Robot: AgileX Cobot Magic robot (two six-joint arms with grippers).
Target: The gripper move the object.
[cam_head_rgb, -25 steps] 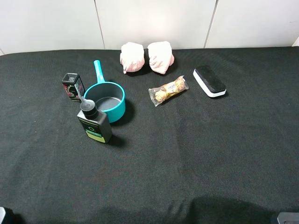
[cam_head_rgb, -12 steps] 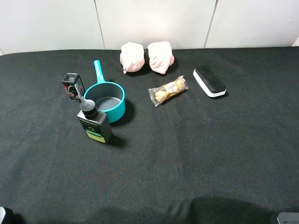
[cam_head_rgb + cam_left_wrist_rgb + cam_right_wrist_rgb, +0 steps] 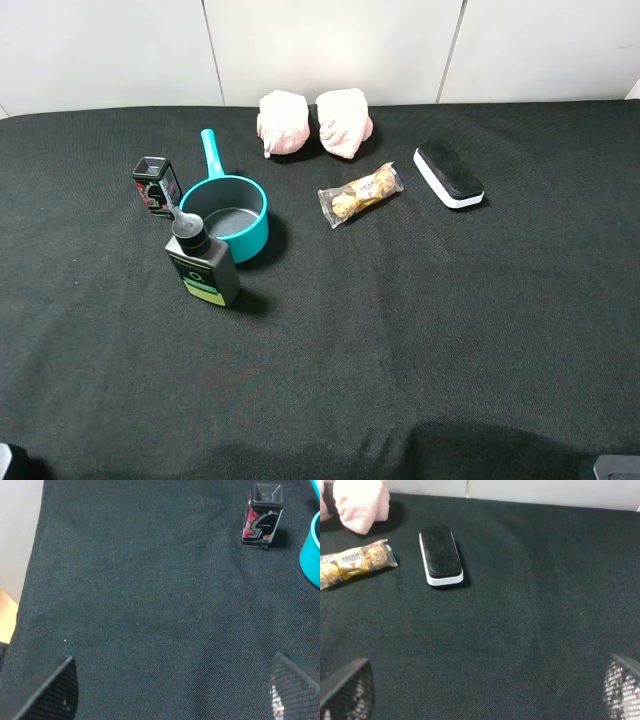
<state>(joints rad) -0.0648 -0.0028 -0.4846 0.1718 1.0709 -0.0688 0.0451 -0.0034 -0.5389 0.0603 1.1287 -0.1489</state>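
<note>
Nothing has changed across the last second: every item on the black cloth (image 3: pixel 420 330) sits where it sat, and neither arm has advanced in the overhead view. Judgement: the task has not started; this is a pre-approach pause.

Board eraser (image 3: pixel 448 175) lies flat, felt side up, white base on the cloth, toward the far right of the table. It is untouched. Wrapped chocolate pack (image 3: pixel 360 194) lies near it on its left; pink cloth bundle (image 3: pixel 315 122) sits behind that.

Right gripper (image 3: pixel 480 692): fingertips (image 3: pixel 347 690) show at the two frame corners, spread wide, nothing between them. The eraser (image 3: pixel 440 555) lies ahead of it, well apart.

Left gripper (image 3: pixel 172 687): fingers likewise spread, empty, over bare cloth. Small patterned box (image 3: pixel 264 514) and an edge of the teal saucepan (image 3: pixel 312 555) lie ahead of it. The black bottle with the green label (image 3: pixel 203 262) stands beside the saucepan.

Judgement: the right arm is the nearer candidate; next move calls for a forward reach, jaws aligned across the eraser's narrow width.
</note>
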